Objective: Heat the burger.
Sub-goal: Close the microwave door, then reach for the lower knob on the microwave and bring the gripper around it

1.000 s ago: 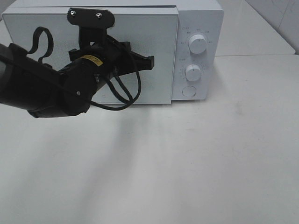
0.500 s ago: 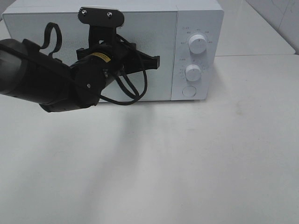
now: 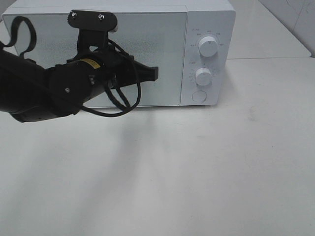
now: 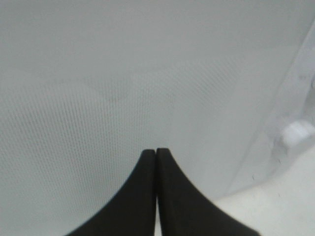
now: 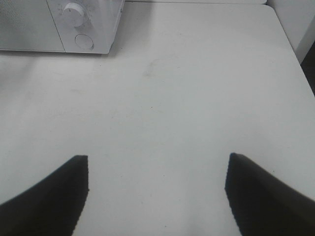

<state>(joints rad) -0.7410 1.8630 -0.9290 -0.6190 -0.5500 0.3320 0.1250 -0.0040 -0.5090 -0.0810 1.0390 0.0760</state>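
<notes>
1. White tabletop (image 3: 197,172) is filling most of the high view, and a white microwave (image 3: 209,19) is sitting at its far edge, left of centre.
2. Microwave door (image 3: 167,49) is lying flush with the body, closed. The control panel is running down the right side: upper knob (image 3: 208,47), lower knob (image 3: 203,76), round button (image 3: 199,96) under both.
3. Left arm (image 3: 39,93) is reaching in from the left across the front of the door. A black cable (image 3: 123,104) is looping below the wrist.
4. Left gripper (image 3: 153,73) is pointing right, toward the control panel, at about mid-height of the door. Its fingers are pressing together with nothing pinched; the left wrist view is showing the two tips meeting, with the door's dotted mesh close behind. I can't tell whether the tips are touching the door.
5. Right gripper (image 5: 156,158) is showing only in its own wrist view. Its fingers are standing spread wide, gripping nothing, over the tabletop and well apart from the microwave. That view is also catching a knob and the round button at the far side.
6. Burger isn't showing in any view, so I can't tell where it is sitting.
</notes>
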